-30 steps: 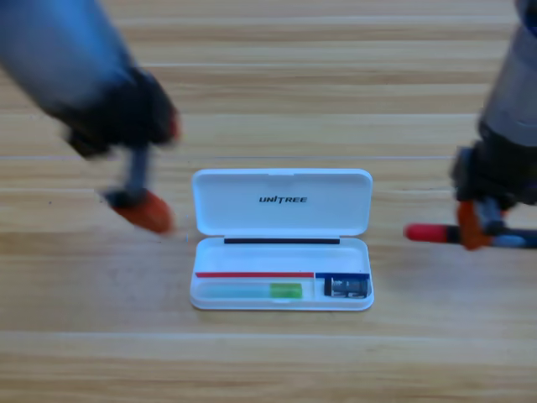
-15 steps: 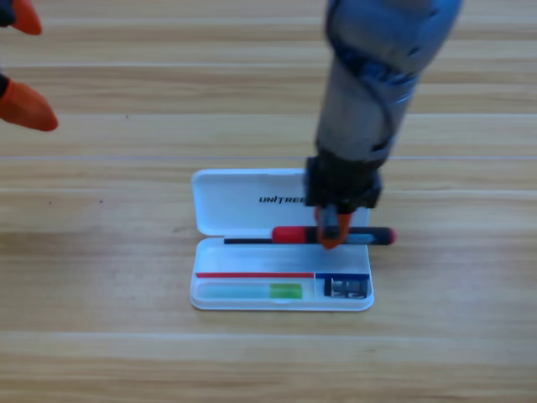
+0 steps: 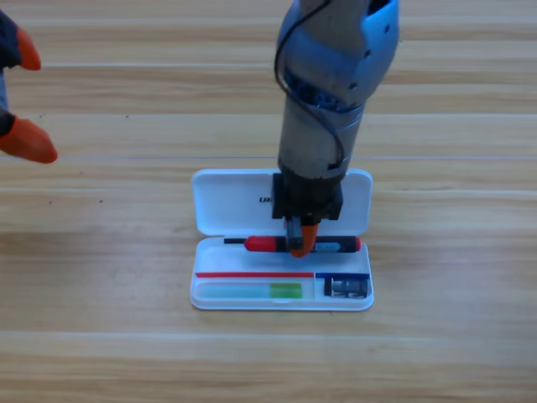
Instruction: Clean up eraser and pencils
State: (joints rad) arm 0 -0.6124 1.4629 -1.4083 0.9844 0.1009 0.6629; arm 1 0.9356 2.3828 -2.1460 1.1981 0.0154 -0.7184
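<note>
The right gripper (image 3: 299, 242) is pinching the red-and-black marker (image 3: 267, 244), lying left-right over the open white case (image 3: 220, 206). The pale green pen (image 3: 250, 290) and eraser (image 3: 346, 288) are sitting in front compartments; the left gripper (image 3: 18, 101) is waiting spread at the left edge.

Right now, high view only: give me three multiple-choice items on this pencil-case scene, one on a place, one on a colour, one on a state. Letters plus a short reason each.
1. Where is the red-and-black marker?
A. Over the rear slot of the white case, in the right hand
B. On the table, right of the case
C. In the left hand

2. What colour is the end of the pale pencil in the front slot?
A. Red
B. Bright green
C. Blue

3. What state is the case in?
A. Closed
B. Lid open, eraser inside
C. Lid open, nothing inside

Key: 1 A, the right hand grips the marker mid-length over the slot. 2 B, a green end shows. 3 B, the lid stands back and the eraser lies in the small right compartment. The left hand waits at the left edge.
</note>
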